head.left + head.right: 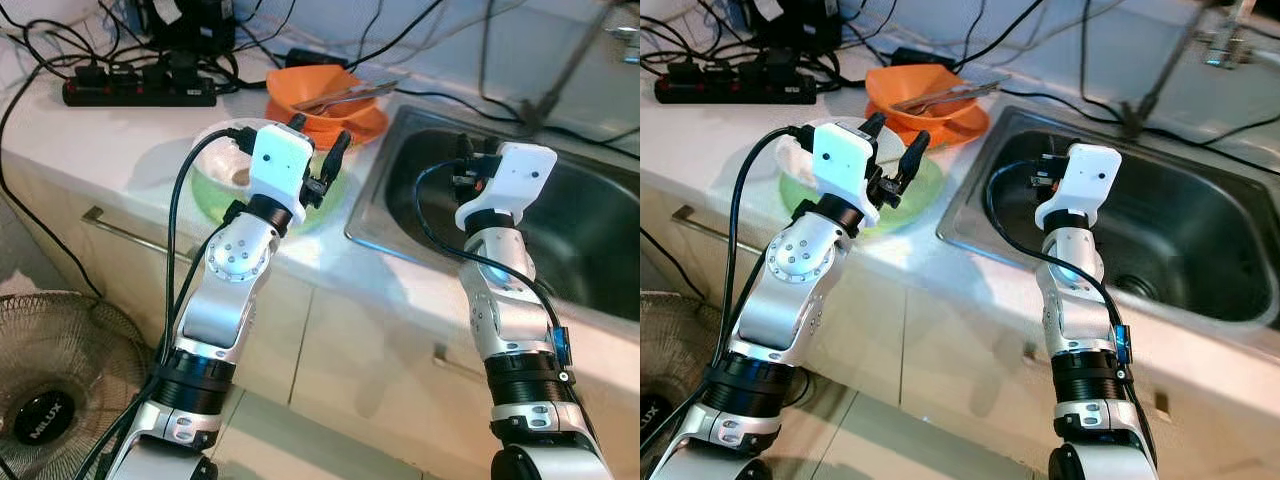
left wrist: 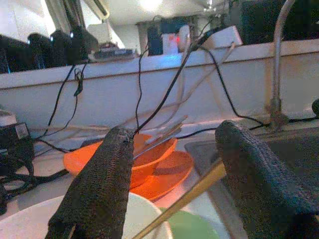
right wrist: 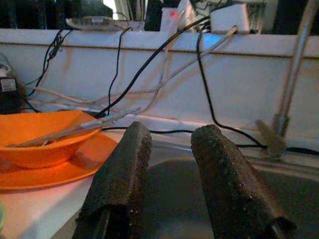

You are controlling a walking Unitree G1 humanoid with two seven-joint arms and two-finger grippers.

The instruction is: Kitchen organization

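Note:
An orange bowl (image 1: 315, 88) holding metal utensils (image 1: 350, 96) rests on an orange plate (image 1: 362, 126) at the back of the white counter. In front of it a green plate (image 1: 212, 196) carries a white bowl (image 1: 222, 146), and a thin wooden stick (image 2: 184, 198) leans out of that bowl. My left gripper (image 1: 320, 138) hovers open well above the green plate's right side, fingers pointing at the orange dishes, nothing between them. My right gripper (image 3: 173, 132) hangs over the left part of the steel sink (image 1: 372, 226), its fingers a little apart and empty.
A black power strip (image 1: 140, 92) with tangled cables lies at the counter's back left. A faucet pipe (image 3: 294, 64) rises behind the sink. A cabinet handle (image 1: 120, 232) runs below the counter edge, and a floor fan (image 1: 50, 400) stands at the lower left.

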